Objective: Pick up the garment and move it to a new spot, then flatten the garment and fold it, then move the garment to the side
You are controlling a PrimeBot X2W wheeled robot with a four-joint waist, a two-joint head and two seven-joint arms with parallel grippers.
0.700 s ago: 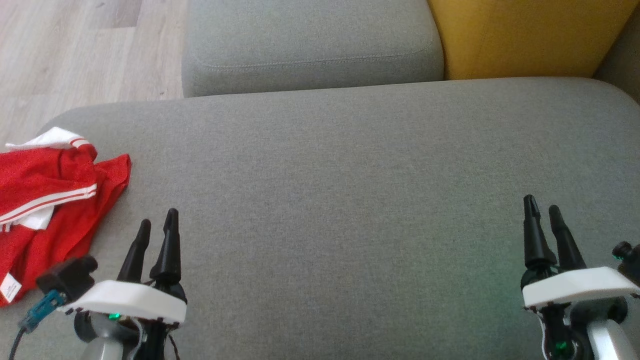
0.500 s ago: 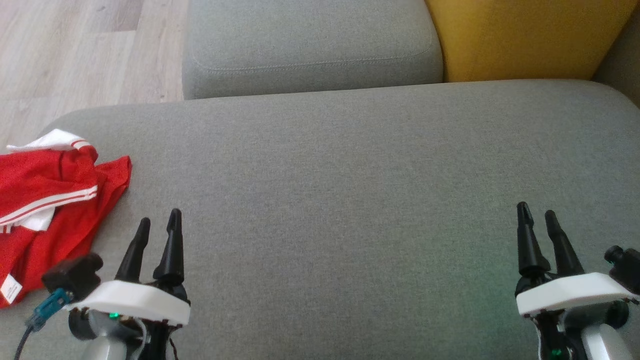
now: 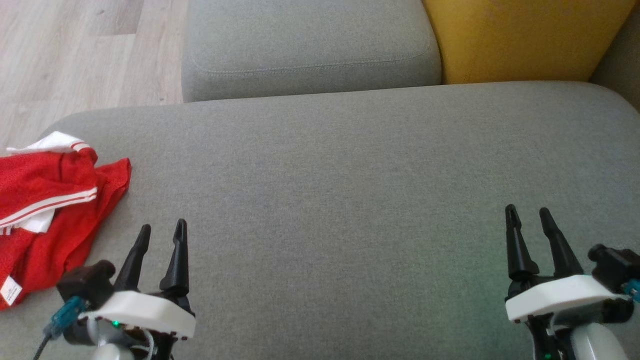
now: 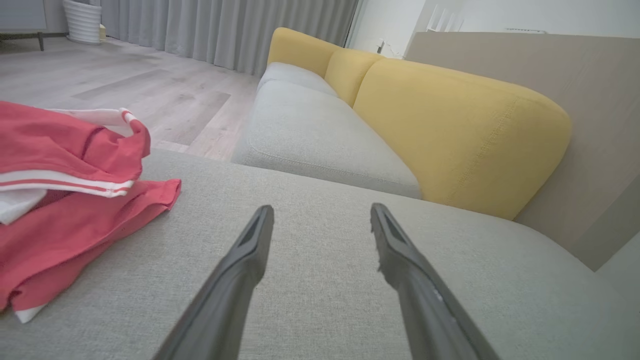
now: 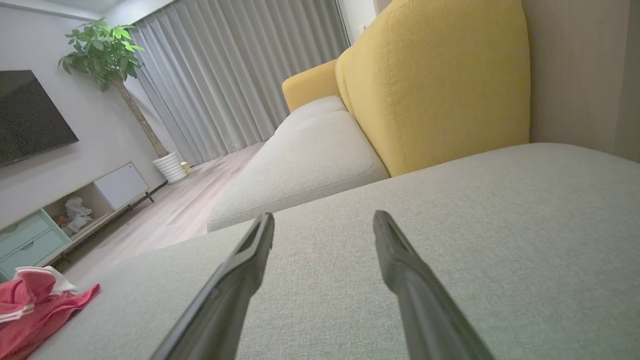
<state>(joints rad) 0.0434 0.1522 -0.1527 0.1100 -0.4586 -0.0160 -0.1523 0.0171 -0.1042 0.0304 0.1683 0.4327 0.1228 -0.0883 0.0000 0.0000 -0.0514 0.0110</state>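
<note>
The garment is a red shirt with white stripes and white trim, lying crumpled at the far left edge of the grey cushion. It also appears at the left of the left wrist view as the garment and small at the lower left of the right wrist view as the garment. My left gripper hovers open just right of the shirt, fingers apart and empty. Far to the right, my right gripper is open over bare cushion, nothing between its fingers.
A second grey seat cushion lies beyond, with a yellow back cushion at the upper right. Wooden floor runs past the cushion's left edge. A TV stand and potted plant stand across the room.
Both grippers have barely moved and their fingers are still fully open. The garment has not moved.
</note>
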